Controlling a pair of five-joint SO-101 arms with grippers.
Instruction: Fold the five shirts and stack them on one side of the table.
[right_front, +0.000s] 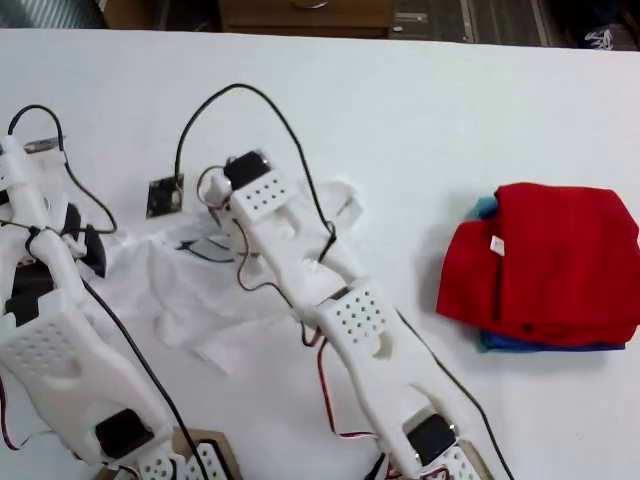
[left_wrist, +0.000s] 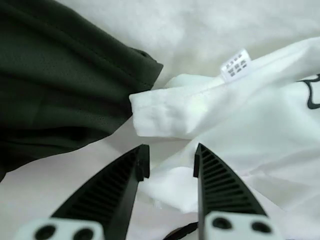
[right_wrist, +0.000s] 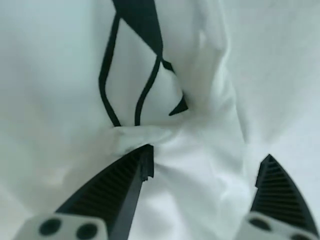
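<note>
The white shirt (right_front: 190, 290) is lying crumpled and unfolded on the left-centre part of the table (right_front: 420, 110), bunching into loose ridges with one edge rolling over on itself. A black line drawing (right_wrist: 140, 60) is showing on its front, and a small white label (left_wrist: 235, 65) is sticking up from a seam. In the left wrist view a dark shirt (left_wrist: 60, 85) is lying right against the white one, its hemmed corner touching the rolled white edge.

The left end effector (left_wrist: 170, 155) is hanging just above that rolled edge with its jaws released and a narrow gap between them, gripping nothing. The right end effector (right_wrist: 207, 157) is hovering low over the printed part of the white shirt, its jaws spread wide and likewise released; whether the tips are touching the cloth cannot be told. In the high view the right arm is stretching from the near edge out over the white shirt, and the left arm is standing at the far left of the table.

Well apart, at the right side of the table, a folded red shirt (right_front: 545, 260) is sitting on top of a folded blue shirt (right_front: 550, 345), whose edges are peeking out along the near side and the far left corner. A small black board (right_front: 165, 195) with a cable is jutting out from the right arm above the table.
</note>
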